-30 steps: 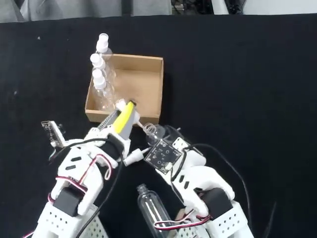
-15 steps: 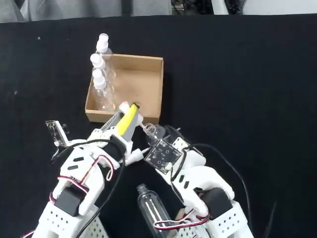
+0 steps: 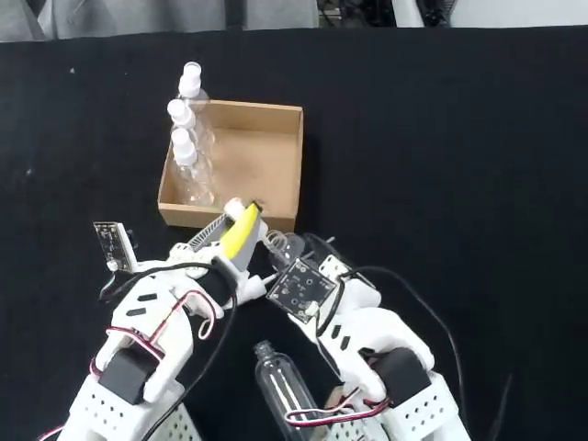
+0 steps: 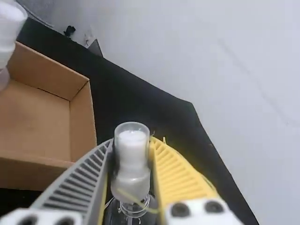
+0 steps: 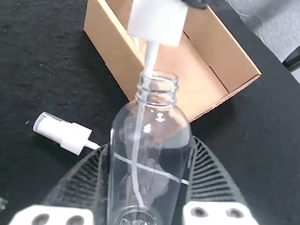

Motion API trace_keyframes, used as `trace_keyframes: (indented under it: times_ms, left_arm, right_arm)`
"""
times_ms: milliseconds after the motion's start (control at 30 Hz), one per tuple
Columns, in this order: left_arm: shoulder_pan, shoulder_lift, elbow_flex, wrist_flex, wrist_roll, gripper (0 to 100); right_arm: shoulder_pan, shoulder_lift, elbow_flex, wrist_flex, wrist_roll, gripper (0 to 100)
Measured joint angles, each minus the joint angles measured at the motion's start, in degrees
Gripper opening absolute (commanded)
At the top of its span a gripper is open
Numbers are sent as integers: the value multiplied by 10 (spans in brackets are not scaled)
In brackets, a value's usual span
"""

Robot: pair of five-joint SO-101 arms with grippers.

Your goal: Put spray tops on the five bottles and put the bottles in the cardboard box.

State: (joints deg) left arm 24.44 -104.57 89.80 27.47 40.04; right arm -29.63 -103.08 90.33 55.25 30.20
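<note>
Nearest, a spare bottle (image 3: 280,381) is lying. The right jaws are clamping a bottle (image 5: 150,140); the left jaws are gripping a spray top (image 4: 130,159), its tube dipping into that bottle's neck. Beyond, the cardboard box (image 3: 276,156) is holding three capped bottles (image 3: 184,147).

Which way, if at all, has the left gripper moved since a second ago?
Yes. The left gripper, holding a spray top, has backed slightly away from the cardboard box, drifting rightward in the high view.

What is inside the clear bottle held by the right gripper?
A thin white dip tube hangs down through the bottle neck from the spray top above it. The bottle base is visible between the right gripper's fingers.
</note>
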Motion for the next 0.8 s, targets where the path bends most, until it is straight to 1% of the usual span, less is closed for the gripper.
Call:
trace_keyframes:
  times_ms: [167,300,367,533,700,800]
  left_arm:
    - [2,0,-1,0,0,48]
    - [3,0,-1,0,-1,179]
    - [2,0,-1,3,-1,228]
    - [4,5,-1,35,-2,215]
    - [9,5,-8,37,-1,213]
    - [5,5,-25,40,15,213]
  right_arm:
    - [-4,0,0,0,-18,109]
    - [-5,0,0,0,-20,109]
    - [-3,0,0,0,-21,109]
    - [-3,0,0,0,-23,109]
    - [-3,0,0,0,-23,109]
    - [-3,0,0,0,-24,109]
